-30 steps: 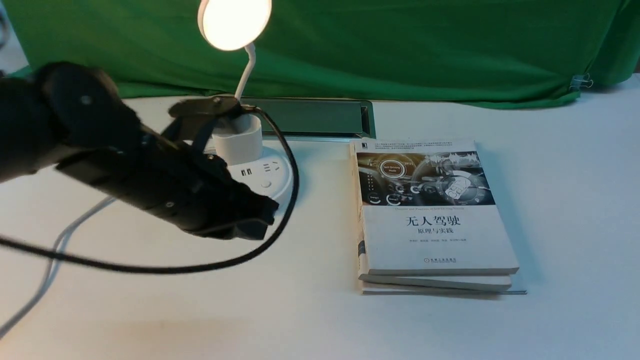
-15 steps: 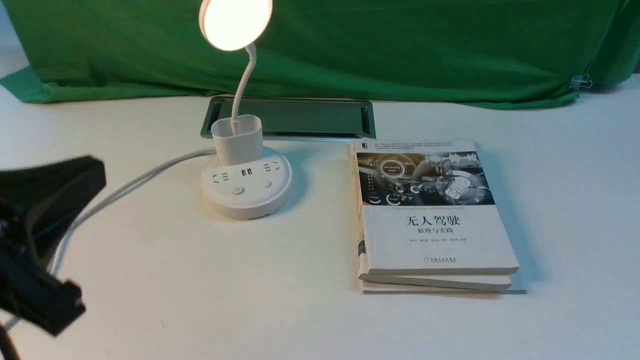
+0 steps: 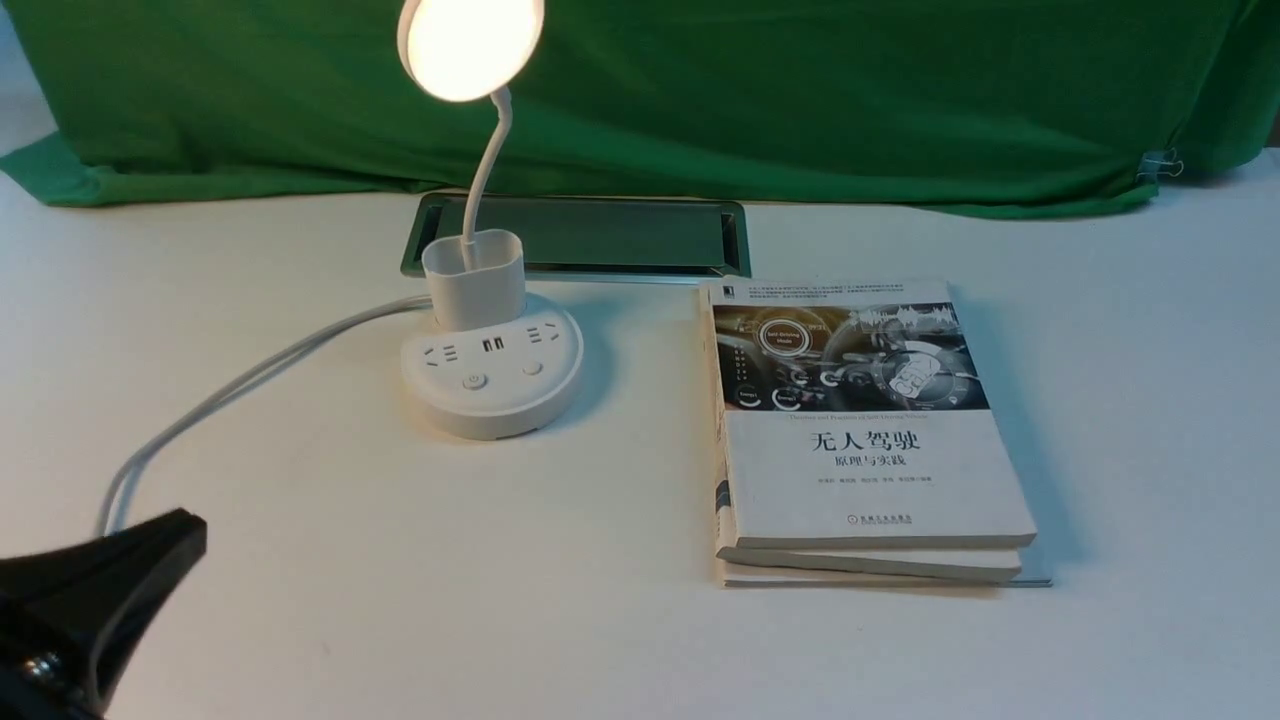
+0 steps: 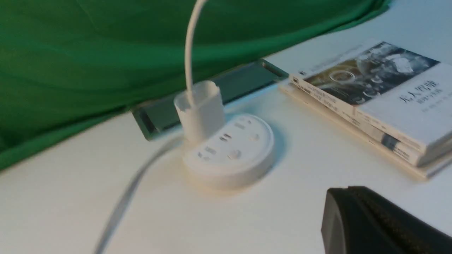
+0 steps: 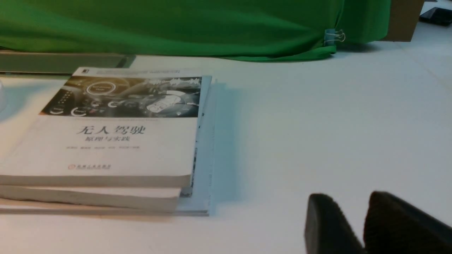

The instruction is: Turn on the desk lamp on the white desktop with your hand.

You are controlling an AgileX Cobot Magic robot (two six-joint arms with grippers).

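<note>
The desk lamp (image 3: 492,385) stands on the white desktop (image 3: 400,600), left of centre. Its disc head (image 3: 470,45) glows warm and lit. Its thin neck rises from the cup holder, and two buttons show on the round base. The left wrist view shows the base (image 4: 229,151) a little blurred, with the head out of frame. My left gripper (image 3: 188,532) is shut and empty at the front left corner, well apart from the lamp; it also shows in the left wrist view (image 4: 337,197). My right gripper (image 5: 349,201) shows only in its wrist view, slightly open, empty, low over the desktop.
A stack of books (image 3: 860,430) lies right of the lamp. A grey metal-rimmed hatch (image 3: 600,235) is set in the desk behind it. The white lamp cord (image 3: 230,395) runs to the front left, past my left gripper. A green cloth (image 3: 800,90) hangs at the back.
My left arm has pulled back from over the lamp base to the front left corner, uncovering the base. The lamp head is lit in all frames.
</note>
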